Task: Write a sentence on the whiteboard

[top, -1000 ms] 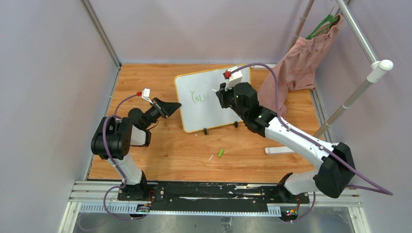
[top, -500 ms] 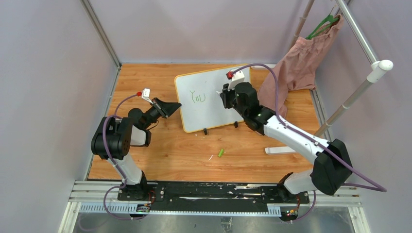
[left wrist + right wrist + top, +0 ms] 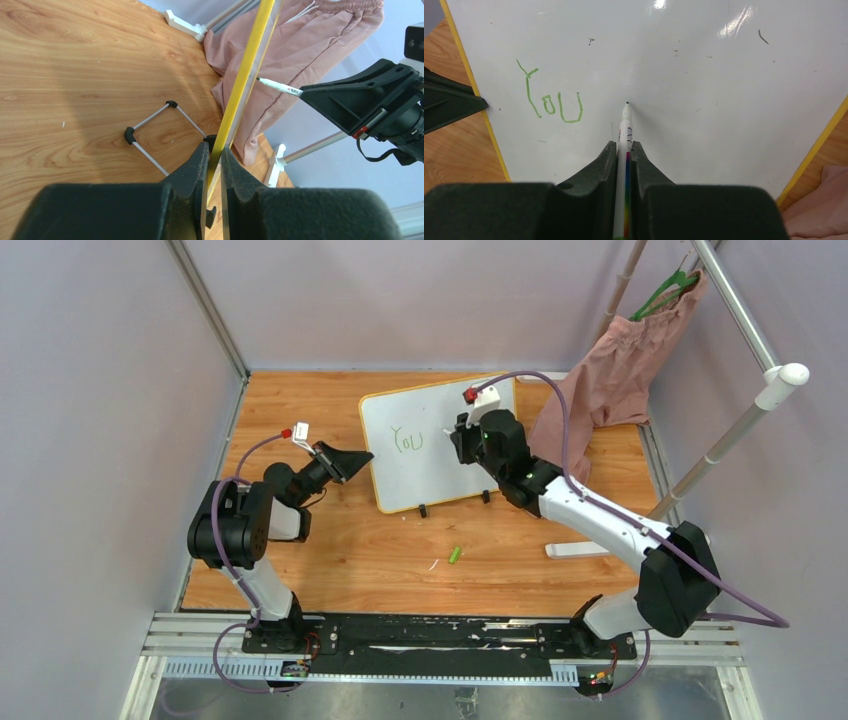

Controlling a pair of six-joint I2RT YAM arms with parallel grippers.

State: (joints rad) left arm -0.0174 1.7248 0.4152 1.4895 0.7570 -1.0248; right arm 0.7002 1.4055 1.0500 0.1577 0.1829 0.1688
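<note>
Green marker letters spell "You" on the upper left part of the whiteboard [image 3: 440, 465]. That one word is all of the sentence [image 3: 549, 102] that shows. The board has a thin yellow rim and stands tilted on small black feet [image 3: 423, 510], towards the back middle of the wooden desk [image 3: 330, 550].

The left claw [image 3: 214, 150] is closed on the board's yellow rim at its left edge, a finger on each side of the rim. The right claw [image 3: 624, 147] is closed around a white marker [image 3: 625, 127], which points away from the wrist at the board. The marker's tip sits at the white face just to the right of the "u"; whether it touches or hangs a hair off I cannot tell.

A small green piece [image 3: 455, 555] lies on the desk in front of the board, apart from both arms. A pink garment [image 3: 610, 375] hangs from a rack at the right, its lower part beside the board's right edge.
</note>
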